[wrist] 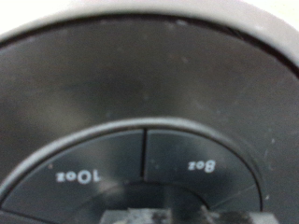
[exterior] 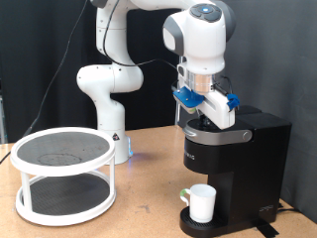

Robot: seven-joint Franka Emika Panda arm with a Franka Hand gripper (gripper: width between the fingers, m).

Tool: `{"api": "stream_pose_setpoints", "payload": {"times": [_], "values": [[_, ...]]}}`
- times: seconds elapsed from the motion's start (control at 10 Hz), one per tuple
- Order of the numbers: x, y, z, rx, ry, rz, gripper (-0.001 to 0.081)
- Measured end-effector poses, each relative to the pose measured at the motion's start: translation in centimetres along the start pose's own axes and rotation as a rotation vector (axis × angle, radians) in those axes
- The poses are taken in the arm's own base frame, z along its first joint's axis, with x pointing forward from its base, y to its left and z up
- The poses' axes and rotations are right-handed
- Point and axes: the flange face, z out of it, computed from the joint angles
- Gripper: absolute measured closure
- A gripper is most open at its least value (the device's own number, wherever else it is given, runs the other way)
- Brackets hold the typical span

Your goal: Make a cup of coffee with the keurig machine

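- We see the arm reaching down, its end effector pressed against the keurig machine lid.
- We cannot tell its finger opening.
- The cup sits directly below, on the drip base.

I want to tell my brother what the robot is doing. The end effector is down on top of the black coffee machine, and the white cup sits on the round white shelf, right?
Not quite. The end effector is on top of the coffee machine, but the exterior view shows the cup on the machine's drip base, not on the round white shelf.
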Motion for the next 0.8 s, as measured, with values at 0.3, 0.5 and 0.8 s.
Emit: {"api": "stream_pose_setpoints", "payload": {"times": [0.3, 0.5, 0.8], "values": [[-0.01, -0.04, -0.05, 0.0, -0.003, 0.001, 0.0806], [-0.09, 0.03, -0.09, -0.008, -0.02, -0.039, 0.0806], [-0.03, 0.65, -0.24, -0.029, -0.066, -0.136, 0.0806]]}}
